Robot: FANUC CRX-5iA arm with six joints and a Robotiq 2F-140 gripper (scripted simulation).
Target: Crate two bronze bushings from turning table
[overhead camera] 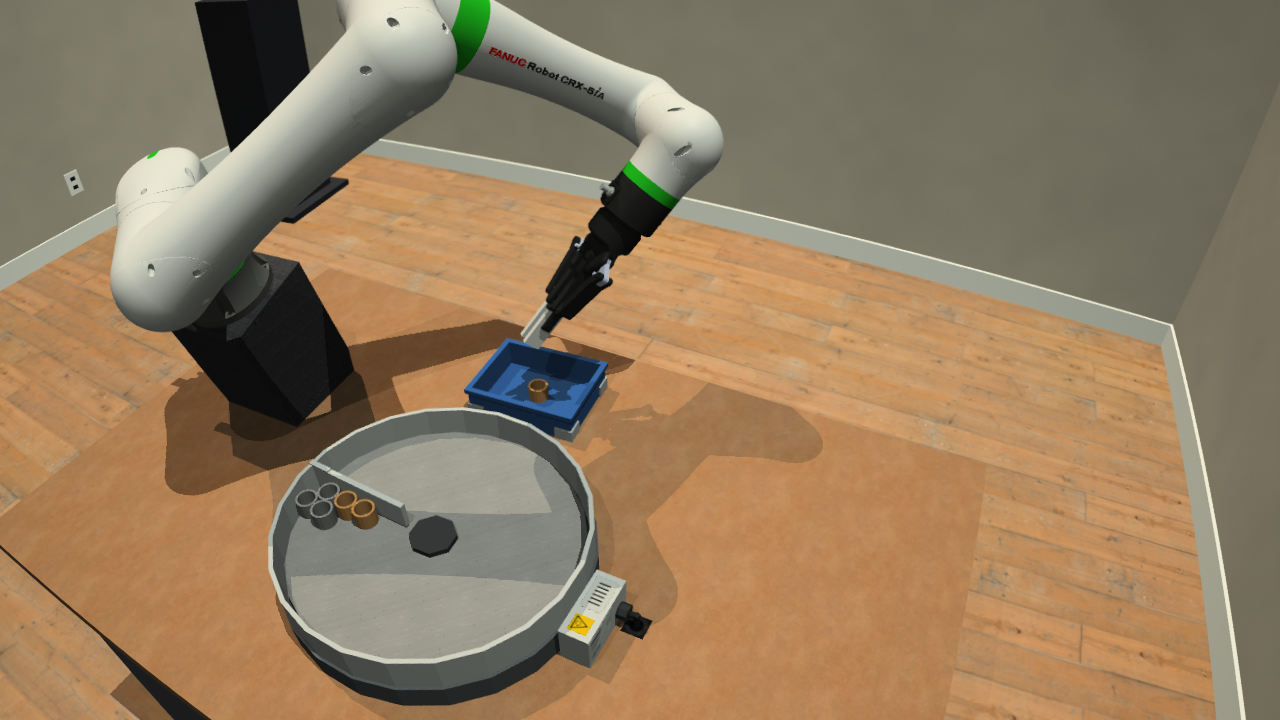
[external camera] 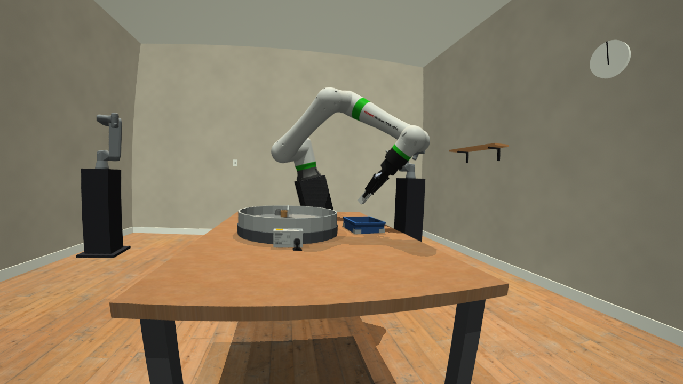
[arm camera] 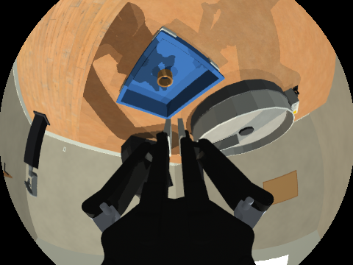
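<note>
From the exterior view the inside of the blue crate (external camera: 364, 224) is hidden by its near wall, and the bushings on the turning table (external camera: 286, 228) appear only as small shapes behind its rim. In the wrist view the dark body of the gripper (arm camera: 175, 128) covers the lower middle, and the turning table (arm camera: 275, 108) is partly cut by it, so the bushings there cannot be seen.

The gripper (overhead camera: 537, 332) hangs in the air above the far edge of the crate (overhead camera: 501, 380), tilted. Its jaws stand almost together with only a thin gap, and nothing is held between them. One bronze bushing (overhead camera: 537, 389) stands upright on the floor of the crate, below the gripper and a little nearer to the turning table; in the wrist view it (arm camera: 165, 78) is near the middle of the crate (arm camera: 143, 99), well apart from the fingertips.

On the turning table (overhead camera: 572, 465) two more bronze bushings (overhead camera: 355, 509) stand side by side against a straight divider wall (overhead camera: 393, 510), and three grey bushings (overhead camera: 318, 505) are grouped just beside them, toward the rim. A dark octagonal hub (overhead camera: 433, 535) sits at the centre. A grey control box (overhead camera: 590, 617) with a yellow warning label is fixed to the outer wall. All stand on the wooden bench (external camera: 334, 281). The high rim of the turning table lies between the crate and the remaining bushings.
</note>
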